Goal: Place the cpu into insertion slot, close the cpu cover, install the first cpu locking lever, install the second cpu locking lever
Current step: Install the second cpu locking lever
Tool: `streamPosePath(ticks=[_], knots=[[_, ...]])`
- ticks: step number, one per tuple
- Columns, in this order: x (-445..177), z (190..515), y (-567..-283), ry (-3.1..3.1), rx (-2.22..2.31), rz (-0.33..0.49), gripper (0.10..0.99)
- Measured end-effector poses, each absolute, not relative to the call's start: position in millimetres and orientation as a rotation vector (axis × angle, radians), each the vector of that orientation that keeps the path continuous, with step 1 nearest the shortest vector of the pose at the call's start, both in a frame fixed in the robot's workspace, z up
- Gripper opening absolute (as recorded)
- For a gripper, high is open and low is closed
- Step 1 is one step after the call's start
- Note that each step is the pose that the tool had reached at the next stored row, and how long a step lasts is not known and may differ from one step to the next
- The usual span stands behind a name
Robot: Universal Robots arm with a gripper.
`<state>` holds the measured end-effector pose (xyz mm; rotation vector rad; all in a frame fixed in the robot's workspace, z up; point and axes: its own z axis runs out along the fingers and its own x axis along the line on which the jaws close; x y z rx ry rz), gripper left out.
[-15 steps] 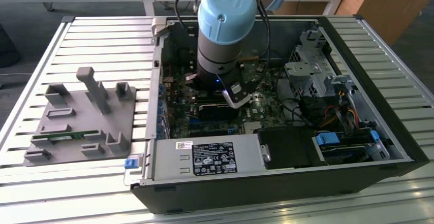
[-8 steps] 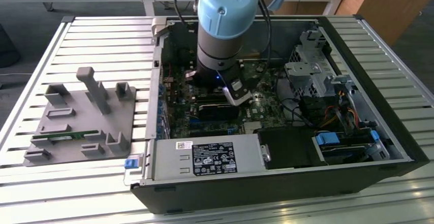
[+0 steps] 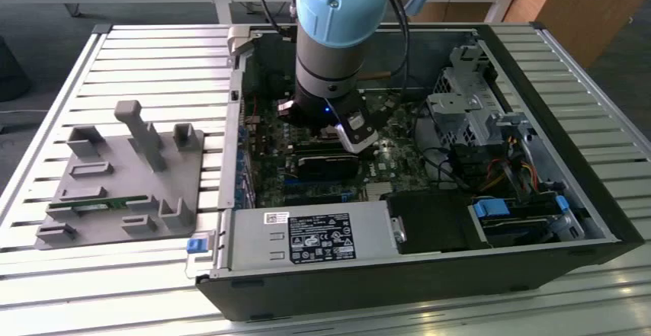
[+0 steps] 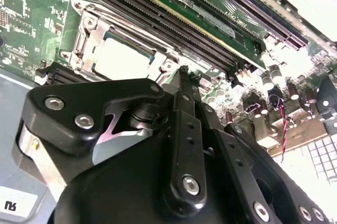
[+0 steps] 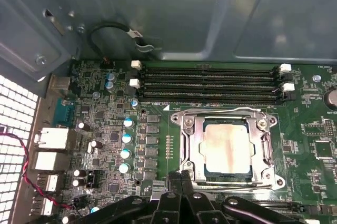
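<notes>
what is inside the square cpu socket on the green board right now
A flat square chip with a dull silver-grey metal top sits inside the silvery-edged square socket, with a thin silver metal frame lying around its edges. The socket's contacts beneath the chip are covered.

Silver-grey cpu (image 5: 227, 148) sits flat in insertion slot (image 5: 190, 153) w/ cpu cover (image 5: 261, 147) closed around it.

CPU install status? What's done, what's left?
Done: the cpu sits in the insertion slot, and the cpu cover looks folded down flat around it. A thin wire lever runs along the cover's edge; whether it is latched I cannot tell. In hand: the claw sits shut at the socket's edge, holding nothing visible. Left: confirming both locking levers are seated.
</notes>
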<state>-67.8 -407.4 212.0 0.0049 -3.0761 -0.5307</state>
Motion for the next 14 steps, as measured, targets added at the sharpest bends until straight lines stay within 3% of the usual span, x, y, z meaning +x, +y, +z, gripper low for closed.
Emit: streamPosePath(ticks=[14], knots=[[-68,230,-407,-3.076,0.005,-0.531,0.106]])
